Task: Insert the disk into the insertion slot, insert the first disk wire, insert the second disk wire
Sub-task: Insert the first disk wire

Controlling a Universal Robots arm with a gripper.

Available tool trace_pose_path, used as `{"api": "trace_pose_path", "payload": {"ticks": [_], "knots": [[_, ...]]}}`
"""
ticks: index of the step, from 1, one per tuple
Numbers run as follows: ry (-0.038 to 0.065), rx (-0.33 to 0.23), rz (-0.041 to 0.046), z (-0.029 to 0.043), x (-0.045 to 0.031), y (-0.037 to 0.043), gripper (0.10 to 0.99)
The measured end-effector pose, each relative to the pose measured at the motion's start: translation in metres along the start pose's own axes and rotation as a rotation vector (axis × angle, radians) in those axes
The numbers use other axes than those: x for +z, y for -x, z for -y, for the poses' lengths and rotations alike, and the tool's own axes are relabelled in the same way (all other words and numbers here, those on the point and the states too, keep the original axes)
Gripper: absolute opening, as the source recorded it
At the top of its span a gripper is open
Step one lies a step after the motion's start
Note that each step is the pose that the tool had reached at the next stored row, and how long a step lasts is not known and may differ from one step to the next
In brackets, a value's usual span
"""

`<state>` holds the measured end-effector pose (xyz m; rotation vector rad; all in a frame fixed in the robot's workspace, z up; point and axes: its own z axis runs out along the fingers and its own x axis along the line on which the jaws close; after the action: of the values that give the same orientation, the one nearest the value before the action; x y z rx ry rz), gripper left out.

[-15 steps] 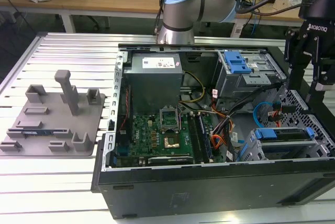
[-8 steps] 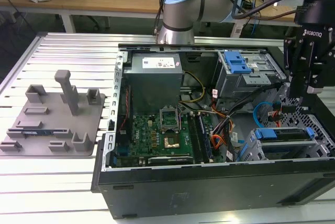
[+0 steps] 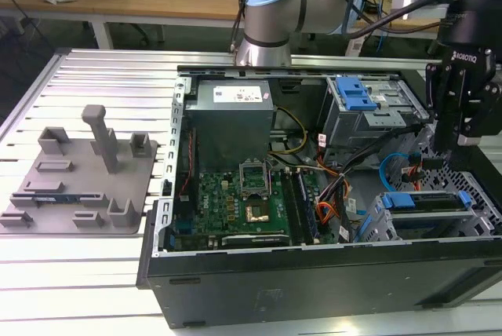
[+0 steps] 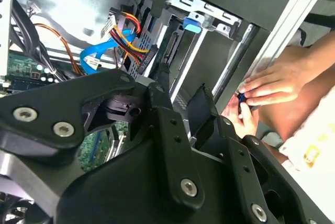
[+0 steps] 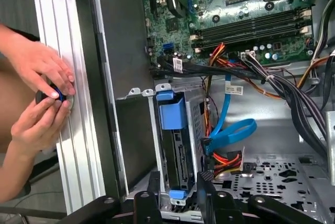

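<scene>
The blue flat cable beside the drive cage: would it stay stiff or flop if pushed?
Likely floppy yet springy: the blue flat cable sits in a curled loop, so a push would probably bend it rather than slide it. It looks thin and ribbon-like, so probably light.

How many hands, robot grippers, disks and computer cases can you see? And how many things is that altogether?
Hands: 2
Gripper: 1
Disk: 1
Computer case: 1
Total: 5
</scene>
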<state>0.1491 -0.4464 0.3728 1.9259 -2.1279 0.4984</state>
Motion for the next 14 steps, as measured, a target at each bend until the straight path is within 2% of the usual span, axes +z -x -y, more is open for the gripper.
{"api": "trace_pose_path", "payload": {"ticks": [2, 3, 5, 7, 10, 14], "knots": [[0.001, 0.003, -0.0010, -0.0012, 0.0021, 0.0097, 0.408], [0.001, 0.002, -0.0015, -0.0011, 0.0029, 0.0116, 0.408], [0.000, 0.000, -0.0058, -0.0011, 0.0055, 0.0133, 0.408], [-0.005, -0.015, -0.0095, -0.0015, 0.0086, 0.0160, 0.408], [-0.011, -0.027, -0.0118, -0.0020, 0.0078, 0.0215, 0.408], [-0.013, -0.031, -0.0123, -0.0021, 0.0077, 0.0219, 0.408]]}}
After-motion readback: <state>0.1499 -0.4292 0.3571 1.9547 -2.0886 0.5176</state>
